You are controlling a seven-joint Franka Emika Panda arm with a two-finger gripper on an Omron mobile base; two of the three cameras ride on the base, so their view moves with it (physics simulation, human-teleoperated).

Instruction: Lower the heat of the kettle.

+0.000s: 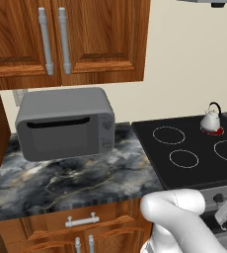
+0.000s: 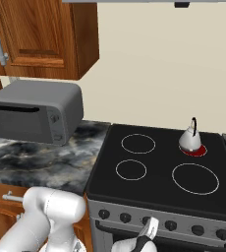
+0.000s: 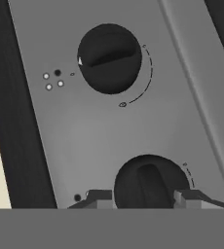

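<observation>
While the kettle (image 2: 190, 139) sits on the far right burner (image 2: 194, 150), which glows red under it, the pincer (image 3: 145, 198) is down at the stove's front control panel (image 3: 99, 131). Hand view: its two fingertips (image 3: 100, 199) straddle a dark knob (image 3: 150, 182), one on each side, close to it; contact can't be confirmed, so apart around the knob, not clamped as far as I can tell. A second knob (image 3: 109, 58) lies further along the panel, with a white pointer mark at its rim and a dial arc beside it. Right base view: hand is low at the knob row (image 2: 159, 224), near the middle. Grey microwave (image 1: 65, 123) on the marble bench (image 1: 71, 178), left of the stove (image 2: 159, 172), well apart from the kettle.
</observation>
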